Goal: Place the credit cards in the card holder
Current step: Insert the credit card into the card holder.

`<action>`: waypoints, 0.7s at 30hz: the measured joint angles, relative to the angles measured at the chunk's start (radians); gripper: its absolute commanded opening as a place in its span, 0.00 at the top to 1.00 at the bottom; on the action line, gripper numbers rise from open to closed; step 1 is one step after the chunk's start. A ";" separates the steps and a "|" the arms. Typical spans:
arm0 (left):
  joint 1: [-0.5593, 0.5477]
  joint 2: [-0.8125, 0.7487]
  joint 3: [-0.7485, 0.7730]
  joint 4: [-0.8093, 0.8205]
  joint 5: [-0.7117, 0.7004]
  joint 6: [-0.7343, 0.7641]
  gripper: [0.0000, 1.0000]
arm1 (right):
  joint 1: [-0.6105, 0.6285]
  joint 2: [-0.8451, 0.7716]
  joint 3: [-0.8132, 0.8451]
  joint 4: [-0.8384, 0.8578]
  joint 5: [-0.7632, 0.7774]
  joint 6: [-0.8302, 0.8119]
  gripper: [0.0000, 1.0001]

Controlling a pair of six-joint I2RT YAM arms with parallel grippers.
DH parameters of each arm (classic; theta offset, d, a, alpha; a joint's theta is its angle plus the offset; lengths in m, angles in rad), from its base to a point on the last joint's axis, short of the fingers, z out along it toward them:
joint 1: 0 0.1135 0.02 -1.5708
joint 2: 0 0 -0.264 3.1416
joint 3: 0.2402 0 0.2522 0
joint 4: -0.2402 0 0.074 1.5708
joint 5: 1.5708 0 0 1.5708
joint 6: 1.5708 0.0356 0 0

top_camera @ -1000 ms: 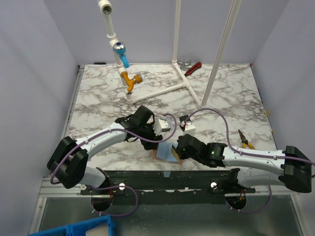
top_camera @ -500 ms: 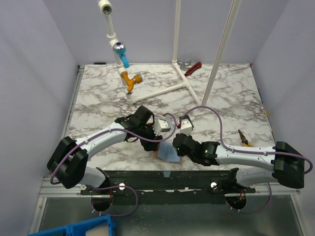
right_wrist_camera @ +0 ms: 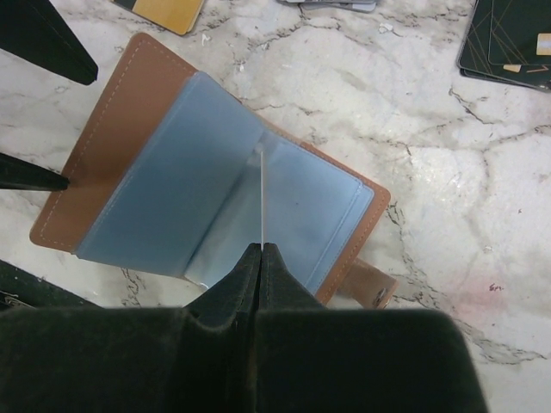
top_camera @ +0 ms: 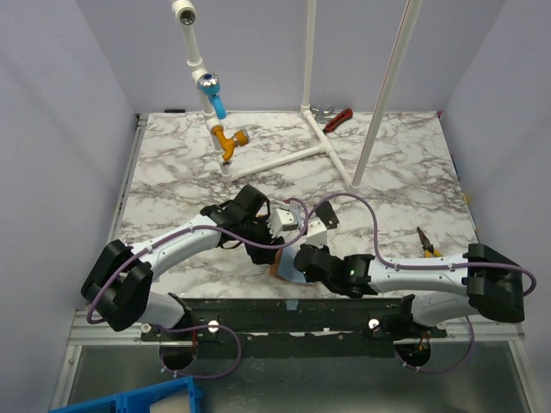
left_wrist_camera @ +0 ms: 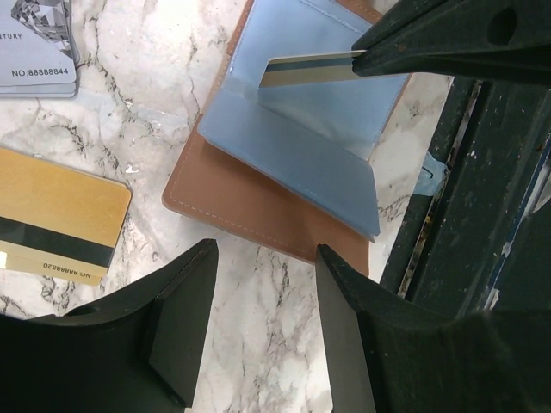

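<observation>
Left tool [left_wrist_camera: 267,258] stands partly open and grips nothing. Its two fingers [left_wrist_camera: 185,318] are spread just beside the brown near edge of the card holder [left_wrist_camera: 250,211]. To their left on the tabletop [left_wrist_camera: 155,95] a gold card [left_wrist_camera: 52,215] with a dark stripe lies flat, and a silver-grey card [left_wrist_camera: 39,43] lies beyond it, both apart from the holder. The holder itself lies open at the near edge of the tabletop, between the two tools, its blue lining [left_wrist_camera: 293,146] facing up. On the right, the right tool [right_wrist_camera: 260,249] is closed tight on a striped card [left_wrist_camera: 301,70], whose free end reaches into the fold of the lining.

The step in hand looks like the insertion of this card. The next move likely calls for sliding it along its own plane deeper into a pocket while the holder is kept from skidting, then letting go.

The left wrist view shows the held card's striped face and the two loose cards. The right wrist view reduces that card to a thin line, yet shows one left finger against the cover, a clasp tab [right_wrist_camera: 366,284] and black cards [right_wrist_camera: 508,39] further right. From above, the arms hide most of the holder.
</observation>
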State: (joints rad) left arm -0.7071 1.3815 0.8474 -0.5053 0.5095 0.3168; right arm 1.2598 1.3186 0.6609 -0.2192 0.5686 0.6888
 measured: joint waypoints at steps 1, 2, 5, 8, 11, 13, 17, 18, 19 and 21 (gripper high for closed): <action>0.000 -0.002 0.000 0.000 0.000 0.000 0.49 | 0.003 0.004 0.000 -0.001 0.000 0.002 0.99; 0.000 -0.003 0.000 0.000 0.000 0.000 0.49 | 0.005 0.008 0.000 -0.002 0.000 0.004 0.99; 0.000 -0.006 0.000 -0.001 0.000 0.000 0.49 | 0.006 0.019 0.001 -0.010 0.003 0.018 0.99; 0.000 -0.008 0.000 -0.001 0.000 -0.002 0.49 | 0.009 0.023 0.006 -0.015 0.005 0.026 0.99; 0.000 -0.010 0.000 -0.002 0.000 -0.002 0.49 | 0.009 0.031 0.019 -0.031 0.005 0.030 0.99; 0.001 -0.012 0.000 -0.003 -0.001 -0.003 0.49 | 0.009 0.042 0.032 -0.045 0.006 0.035 0.99; 0.010 -0.013 -0.001 -0.005 -0.010 -0.003 0.49 | 0.009 0.071 0.063 -0.068 0.006 0.037 0.99; 0.010 -0.013 -0.002 -0.005 -0.014 -0.001 0.49 | 0.009 0.080 0.073 -0.070 0.006 0.036 0.99; 0.010 -0.013 -0.003 -0.005 -0.021 0.002 0.49 | 0.011 0.087 0.077 -0.070 0.006 0.036 0.99; 0.010 -0.013 -0.005 -0.005 -0.032 0.009 0.50 | 0.013 0.096 0.087 -0.074 0.007 0.037 0.99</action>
State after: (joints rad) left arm -0.6968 1.3685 0.8425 -0.5106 0.4770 0.3256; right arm 1.2728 1.4143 0.7475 -0.2932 0.5755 0.7258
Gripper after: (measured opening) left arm 0.511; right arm 0.009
